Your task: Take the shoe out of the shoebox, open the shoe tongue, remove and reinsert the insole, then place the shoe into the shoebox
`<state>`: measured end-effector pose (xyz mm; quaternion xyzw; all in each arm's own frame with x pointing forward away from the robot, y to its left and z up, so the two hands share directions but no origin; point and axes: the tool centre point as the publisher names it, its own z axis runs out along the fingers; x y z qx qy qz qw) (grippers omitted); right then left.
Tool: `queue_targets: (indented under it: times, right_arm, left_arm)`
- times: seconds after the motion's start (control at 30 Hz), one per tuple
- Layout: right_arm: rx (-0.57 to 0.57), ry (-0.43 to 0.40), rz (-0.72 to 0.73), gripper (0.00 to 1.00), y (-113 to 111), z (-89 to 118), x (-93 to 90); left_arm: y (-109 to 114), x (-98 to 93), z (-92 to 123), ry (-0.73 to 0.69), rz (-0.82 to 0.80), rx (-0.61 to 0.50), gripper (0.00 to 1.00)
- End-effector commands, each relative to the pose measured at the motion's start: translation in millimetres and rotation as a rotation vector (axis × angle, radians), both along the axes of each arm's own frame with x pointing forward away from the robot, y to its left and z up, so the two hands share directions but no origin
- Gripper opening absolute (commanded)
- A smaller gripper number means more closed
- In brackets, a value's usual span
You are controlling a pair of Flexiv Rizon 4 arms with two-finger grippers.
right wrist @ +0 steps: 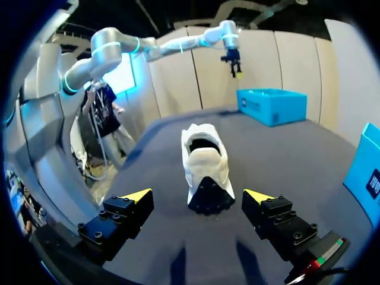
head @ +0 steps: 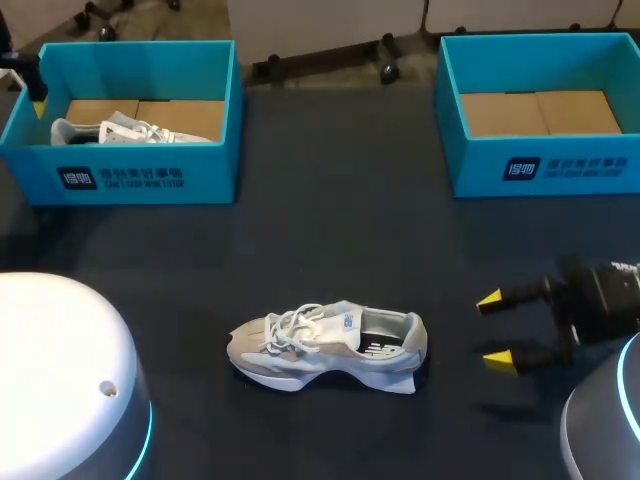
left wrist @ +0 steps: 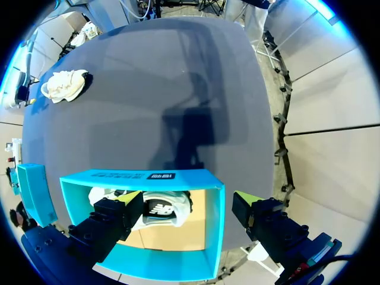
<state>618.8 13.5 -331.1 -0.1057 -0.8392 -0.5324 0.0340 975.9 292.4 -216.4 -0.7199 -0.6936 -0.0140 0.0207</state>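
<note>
Shoes sat in two spots. One white shoe [head: 325, 348] stood on its sole on the dark table [head: 330, 230], near the middle of the front edge. Its toe pointed to the left edge and its heel to the right edge.

The right pincer [head: 494, 328] hung low near the right edge, close to the heel but not touching it. Its two yellow tips were spread wide apart and held nothing.

A blue left shoebox [head: 140, 180] sat at the far left corner of the table. Another white shoe [head: 130, 131] lay inside it. The left pincer [left wrist: 187, 200] hung above this box, spread wide too, with nothing in it. One finger was over the inside of the box and the other was past its side wall.

A blue right shoebox [head: 545, 170] sat at the far right corner, and its brown floor showed.
</note>
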Motion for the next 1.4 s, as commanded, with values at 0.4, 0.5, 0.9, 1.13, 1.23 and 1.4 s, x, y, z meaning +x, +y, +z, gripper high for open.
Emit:
queue_targets:
  times: [0.4, 0.5, 0.9, 1.13, 1.23, 1.4]
  right_arm:
    - [0.079, -0.079, -0.063, 1.00, 2, -27, -2.6]
    - [0.092, -0.101, -0.066, 1.00, 3, -32, -2.7]
    - [0.120, -0.108, -0.071, 1.00, 15, -47, 6.0]
    - [0.136, -0.123, -0.063, 1.00, 24, -54, 7.3]
    - [0.141, -0.125, -0.060, 1.00, 28, -55, 7.8]
    - [0.134, -0.127, -0.054, 1.00, 36, -59, 10.5]
  left_arm:
    - [0, -0.1, 0, 0.000, -0.001, 0.002, 1.00]
    - [0, -0.1, 0, 0.000, -0.001, 0.002, 1.00]
    - [0, -0.1, 0, 0.000, -0.001, 0.002, 1.00]
    - [0, -0.1, 0, 0.000, -0.001, 0.002, 1.00]
    - [0, -0.1, 0, 0.000, -0.001, 0.002, 1.00]
    - [0, -0.1, 0, 0.000, -0.001, 0.002, 1.00]
